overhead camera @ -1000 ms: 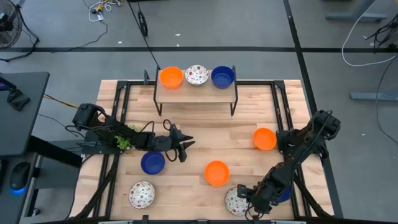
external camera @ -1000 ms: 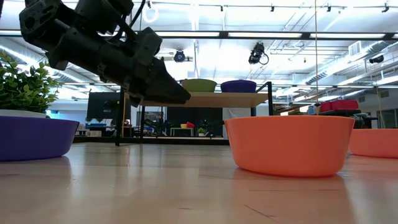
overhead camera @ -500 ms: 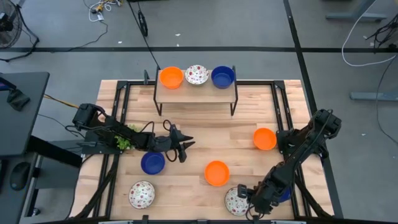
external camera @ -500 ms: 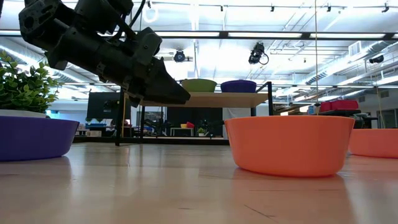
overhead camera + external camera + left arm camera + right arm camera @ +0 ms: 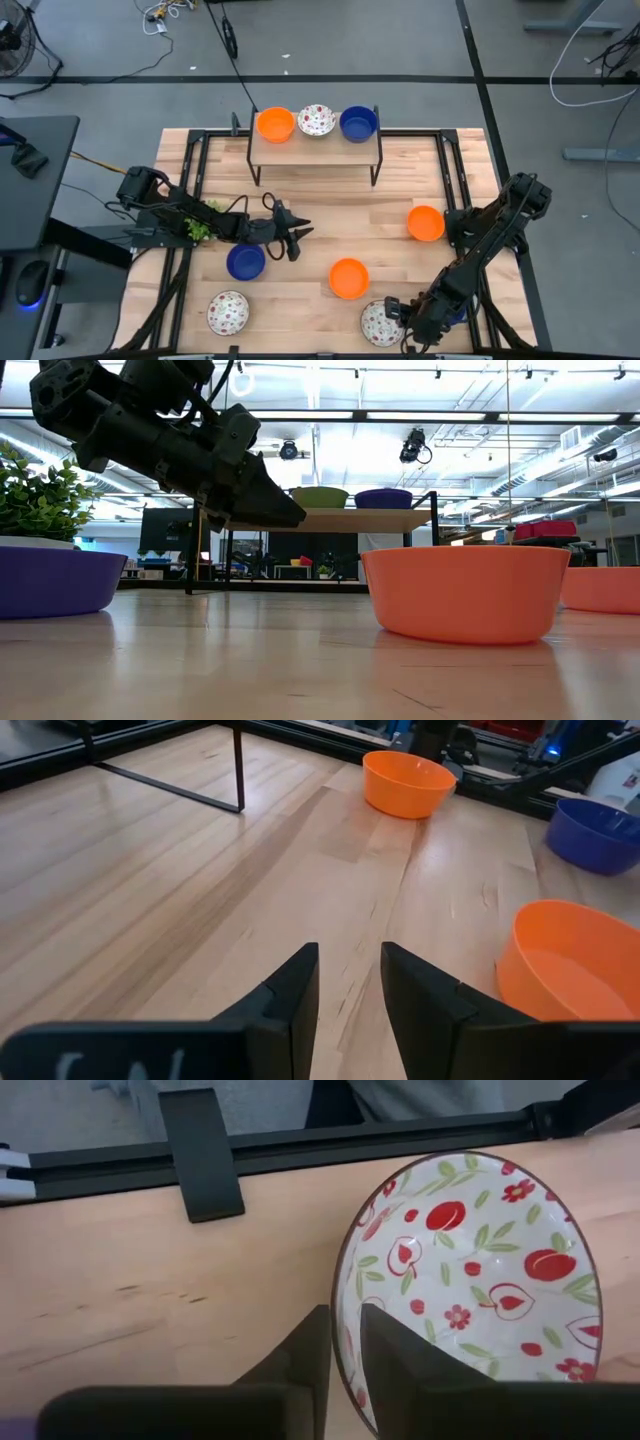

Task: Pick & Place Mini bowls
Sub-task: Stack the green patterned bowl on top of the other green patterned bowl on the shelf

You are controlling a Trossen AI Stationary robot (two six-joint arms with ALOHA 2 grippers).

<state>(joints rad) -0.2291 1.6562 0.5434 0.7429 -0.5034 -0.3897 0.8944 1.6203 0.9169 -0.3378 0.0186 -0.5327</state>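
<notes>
Three mini bowls stand on the raised shelf (image 5: 315, 140): orange (image 5: 275, 124), speckled (image 5: 317, 120) and blue (image 5: 358, 123). On the table rest two orange bowls (image 5: 426, 223) (image 5: 348, 278), a blue bowl (image 5: 245, 261) and two speckled bowls (image 5: 228, 312) (image 5: 378, 322). Another blue bowl (image 5: 458, 314) is half hidden under the right arm. My left gripper (image 5: 298, 238) hovers open above the table's middle, just beyond the blue bowl. My right gripper (image 5: 345, 1345) is at the near speckled bowl (image 5: 470, 1270), still closing on it. My right gripper is closing on the speckled bowl's rim (image 5: 343, 1305), on the side toward the table's right. One finger (image 5: 395, 1370) is inside the bowl and the other outside. The fingers come slanting down from the right. The bowl sits on the table close to the near edge.
A small green plant (image 5: 200, 225) stands by the left arm. The shelf's black legs (image 5: 238, 770) rise from the far half of the table. A black frame rail (image 5: 300, 1145) runs along the near edge, just past the speckled bowl. Bare wood lies between the two orange bowls.
My right gripper has closed further at the speckled bowl. My left arm has kept still.
</notes>
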